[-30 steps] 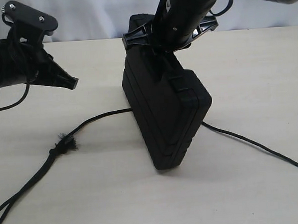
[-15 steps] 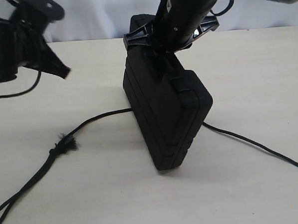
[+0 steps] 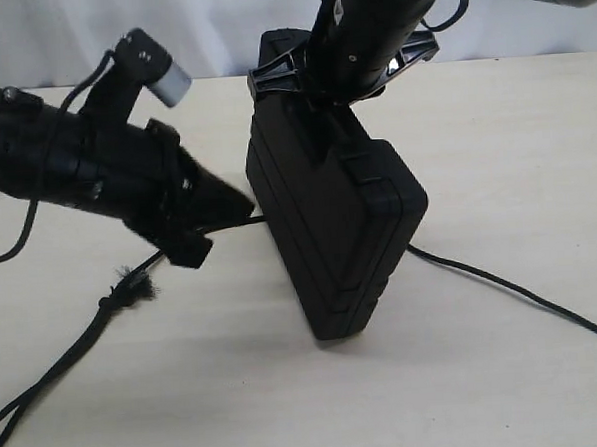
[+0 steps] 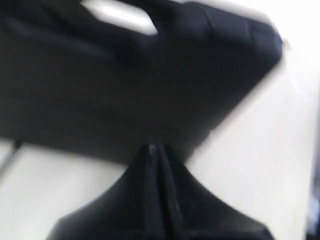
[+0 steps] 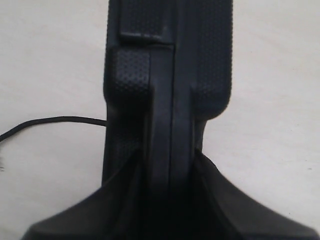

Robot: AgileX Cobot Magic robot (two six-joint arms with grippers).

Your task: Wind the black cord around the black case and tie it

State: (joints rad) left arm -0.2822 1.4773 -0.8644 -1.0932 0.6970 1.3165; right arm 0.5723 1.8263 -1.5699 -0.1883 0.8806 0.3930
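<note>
1. Matte black plastic makes up the black case, which stands tilted on one edge on the counter. It looks rigid and probably has some weight, so it would likely topple if released.
2. The right gripper is closed on the case's upper edge. The right wrist view shows the rim pinched between its fingers.
3. The black cord passes by the foot of the case. One run trails off to the right. The other leads left to a knot with a frayed tuft, from which two strands run on toward the near left corner.
4. The left gripper has its fingers pressed together, its tip just beside the cord where the cord meets the case. The blurred left wrist view shows nothing between them, and contact with the cord cannot be judged.
5. The cord appears limp, light and braided, so it should bend freely and offer some friction. The plain run between case and knot seems the best hold, and the knot could act as a stop. The ribbed grooves may help seat the wraps.
</note>
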